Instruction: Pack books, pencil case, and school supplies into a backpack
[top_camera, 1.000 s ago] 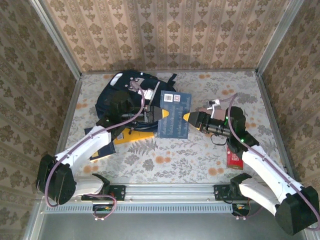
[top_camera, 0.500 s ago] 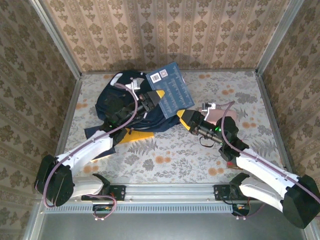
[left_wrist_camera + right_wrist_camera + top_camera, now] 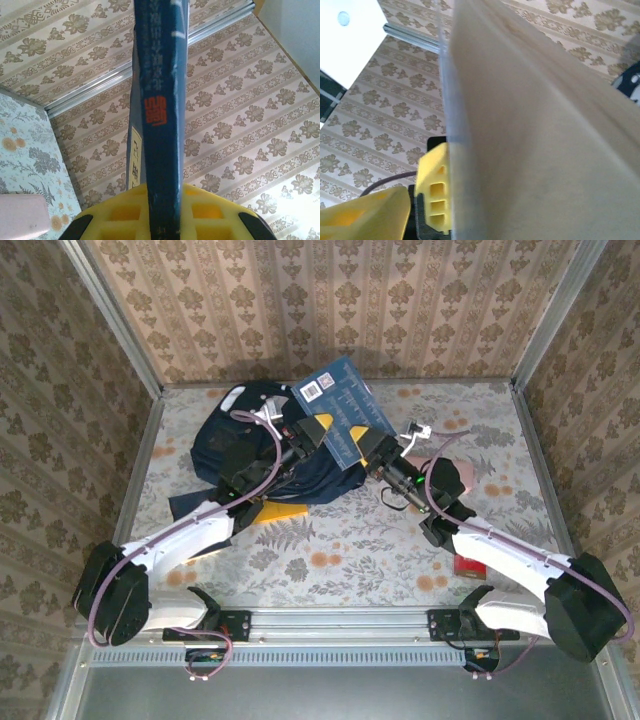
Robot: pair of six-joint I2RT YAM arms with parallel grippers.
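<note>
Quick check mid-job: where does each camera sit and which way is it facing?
Top external: fixed above and behind the arm bases, looking down on the table; both arms show, left claw and right claw at the raised navy book by the backpack.
Left wrist: on the left arm, looking up the book's spine at the wallpapered wall; its yellow fingers clamp the book.
Right wrist: on the right arm, close against the book's face; a yellow finger shows.
Shared: all three see the book.

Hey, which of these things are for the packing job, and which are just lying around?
For the job: backpack, navy book, yellow book, pink box, red pack.
Just there: floral table cover, front rail.
</note>
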